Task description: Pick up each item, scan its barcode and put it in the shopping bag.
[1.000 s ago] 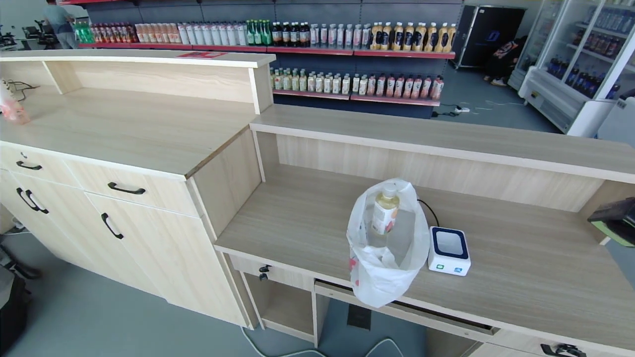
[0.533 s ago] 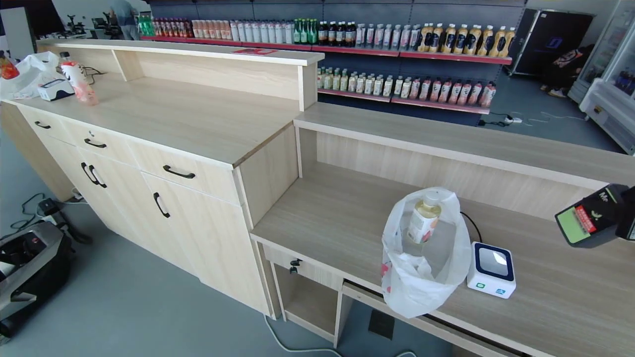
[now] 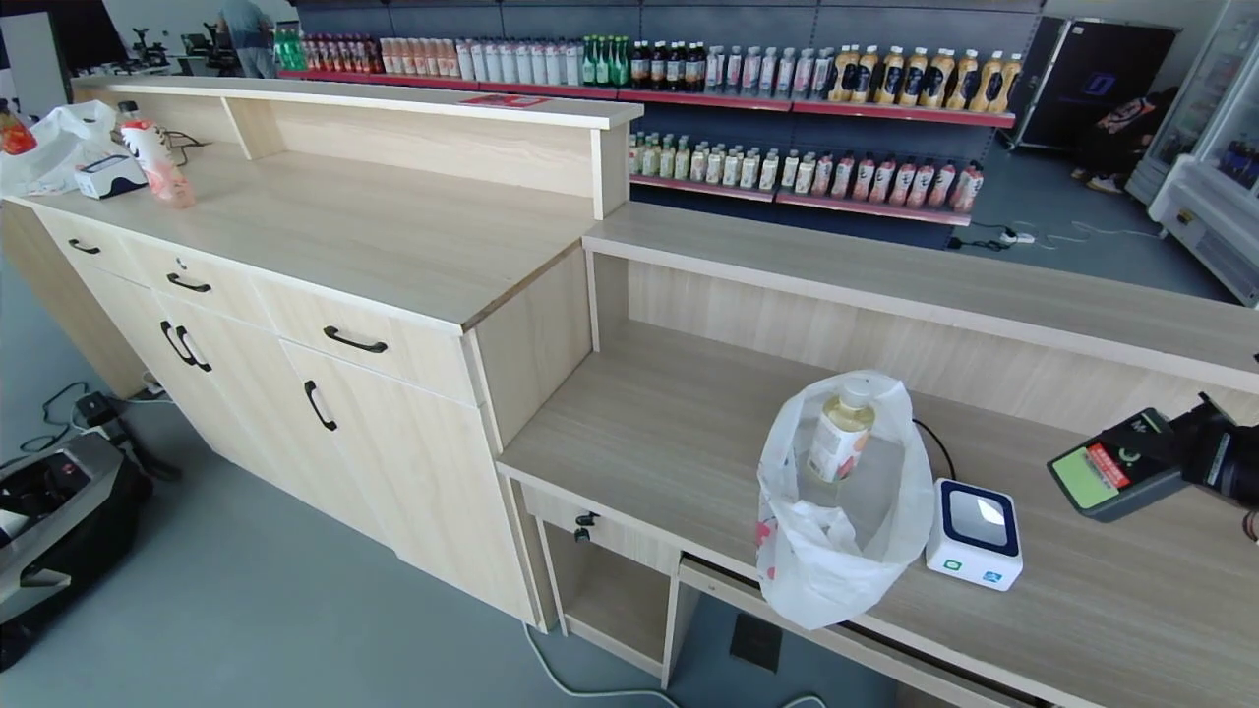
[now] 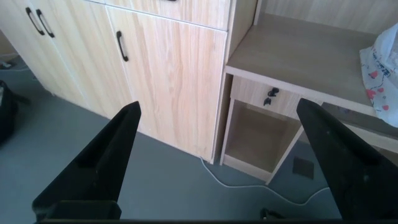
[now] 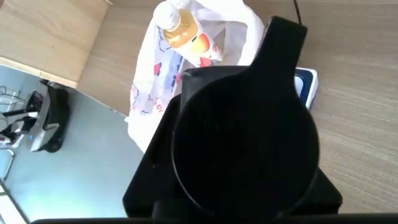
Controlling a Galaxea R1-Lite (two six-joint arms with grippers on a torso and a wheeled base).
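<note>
Head view: right fingers (image 3: 1202, 454) grip one end of the black green-labelled box (image 3: 1107, 477), probably stiff and light; left fingers (image 4: 106, 162) gape empty.

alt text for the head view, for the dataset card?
The right gripper holds a dark box with a green label over the wooden counter, to the right of a small white scanner. Left of the scanner stands a white shopping bag with a bottle upright inside; shelves of drinks line the wall behind.
</note>
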